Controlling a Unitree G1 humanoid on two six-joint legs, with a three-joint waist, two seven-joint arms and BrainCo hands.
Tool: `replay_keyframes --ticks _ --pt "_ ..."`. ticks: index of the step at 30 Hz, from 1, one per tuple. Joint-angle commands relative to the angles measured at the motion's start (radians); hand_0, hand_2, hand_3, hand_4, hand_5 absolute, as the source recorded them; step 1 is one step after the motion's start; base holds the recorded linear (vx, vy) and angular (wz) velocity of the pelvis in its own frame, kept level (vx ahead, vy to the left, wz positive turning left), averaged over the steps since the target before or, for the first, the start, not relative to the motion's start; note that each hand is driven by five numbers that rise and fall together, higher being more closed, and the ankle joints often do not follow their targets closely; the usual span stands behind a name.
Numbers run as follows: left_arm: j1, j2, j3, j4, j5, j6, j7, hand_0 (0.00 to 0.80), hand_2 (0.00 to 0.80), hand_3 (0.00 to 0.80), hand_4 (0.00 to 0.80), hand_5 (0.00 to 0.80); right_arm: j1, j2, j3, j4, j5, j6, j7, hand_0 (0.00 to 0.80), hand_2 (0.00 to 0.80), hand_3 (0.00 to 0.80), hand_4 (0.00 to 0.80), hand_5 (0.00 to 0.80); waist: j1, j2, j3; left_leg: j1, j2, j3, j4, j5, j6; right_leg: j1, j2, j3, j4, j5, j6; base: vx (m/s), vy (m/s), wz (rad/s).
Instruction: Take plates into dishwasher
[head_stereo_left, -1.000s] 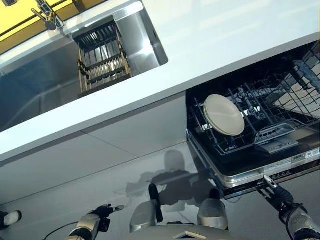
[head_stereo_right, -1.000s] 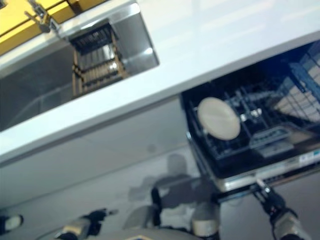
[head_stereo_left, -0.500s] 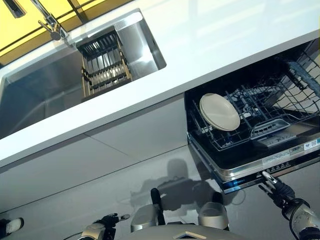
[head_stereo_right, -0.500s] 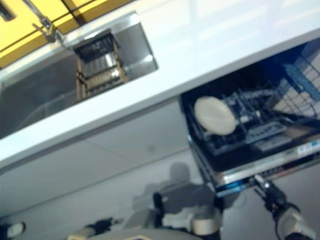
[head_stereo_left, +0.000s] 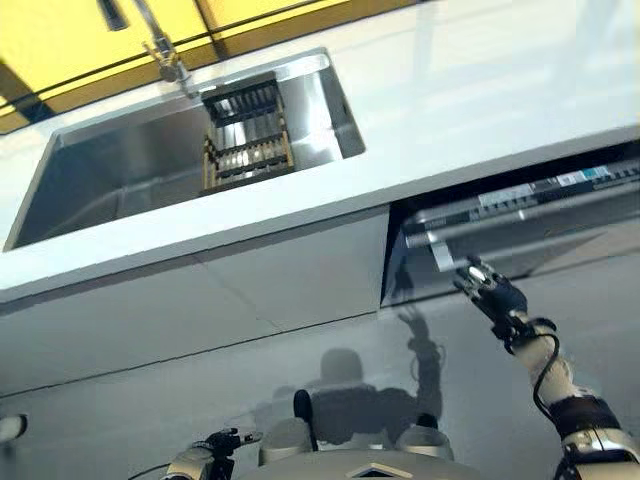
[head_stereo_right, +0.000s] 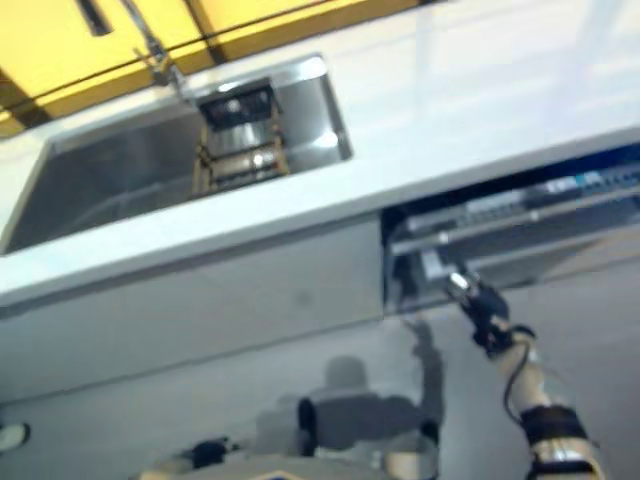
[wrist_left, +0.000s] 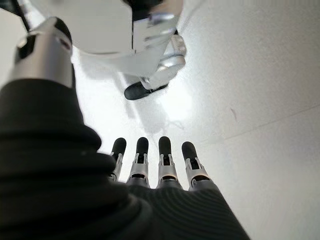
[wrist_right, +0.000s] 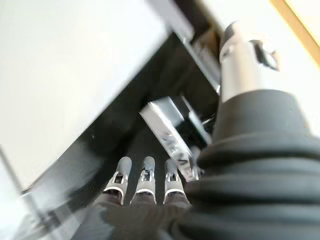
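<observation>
The dishwasher door (head_stereo_left: 530, 225) stands tilted up, almost shut, below the white counter at the right. My right hand (head_stereo_left: 492, 297) is raised against the door's lower left edge, with straight fingers (wrist_right: 145, 175) touching its dark face and metal trim. No plate shows; the inside of the dishwasher is hidden behind the door. My left hand (head_stereo_left: 205, 462) hangs low at the bottom left, open and empty, with its fingers (wrist_left: 150, 165) pointing at the pale floor.
A steel sink (head_stereo_left: 120, 175) is set in the white counter (head_stereo_left: 480, 90) at the upper left, with a dish rack (head_stereo_left: 247, 135) in it and a faucet (head_stereo_left: 160, 45) behind. Grey cabinet fronts (head_stereo_left: 250, 290) run below. A shoe tip (head_stereo_left: 8, 428) shows at the far left.
The dishwasher door has swung up from wide open to almost shut, with my right hand rising under it. The plate and the lower rack have gone out of sight. The camera has shifted.
</observation>
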Motion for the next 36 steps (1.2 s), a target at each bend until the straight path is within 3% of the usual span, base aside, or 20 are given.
replay_keyframes --ticks 1,11,17,28,36 --pt "-0.075 0.101 -0.041 0.038 0.058 0.011 0.014 0.0 0.0 0.0 0.0 0.0 -0.261 0.031 -0.039 -0.112 0.057 -0.11 0.035 0.0 0.0 0.0 0.0 0.0 0.042 -0.088 -0.065 -0.03 0.016 0.055 0.047 -0.042 -0.006 -0.046 0.027 -0.012 0.16 -0.14 -0.091 0.018 -0.036 0.15" --pt "-0.057 0.097 -0.011 0.042 0.043 0.029 0.019 0.0 0.0 0.0 0.0 0.0 -0.039 0.017 -0.018 -0.004 -0.257 0.003 -0.013 0.0 0.0 0.0 0.0 0.0 0.025 -0.11 -0.076 -0.023 0.014 0.068 0.022 -0.037 0.002 -0.035 0.035 -0.009 0.127 -0.121 -0.079 0.005 -0.009 0.03" --pt "-0.054 0.087 0.011 0.027 0.005 0.058 0.023 0.0 0.0 0.0 0.0 0.0 0.12 0.091 0.029 0.078 -0.363 0.059 0.042 0.0 0.0 0.0 0.0 0.0 -0.001 -0.115 -0.077 -0.023 0.01 0.077 0.007 -0.033 0.001 -0.034 0.034 -0.005 0.094 -0.094 -0.063 -0.001 0.025 0.04" --pt "-0.109 0.04 -0.017 0.019 -0.012 0.098 0.01 0.0 0.0 0.0 0.0 0.0 0.187 0.253 0.129 0.545 -0.541 0.048 0.129 0.0 0.0 0.0 0.0 0.0 0.017 -0.113 -0.078 -0.019 -0.005 0.052 0.006 -0.037 0.015 -0.03 0.032 -0.02 0.086 -0.082 -0.057 0.017 0.017 0.03" --pt "-0.141 0.016 -0.056 0.02 -0.031 0.094 0.001 0.0 0.0 0.0 0.0 0.0 0.152 0.28 0.179 0.633 -0.591 0.043 0.132 0.0 0.0 0.0 0.0 0.0 0.04 -0.112 -0.073 -0.022 -0.008 0.026 0.012 -0.043 0.024 -0.023 0.026 -0.018 0.105 -0.1 -0.058 0.025 0.006 0.1"
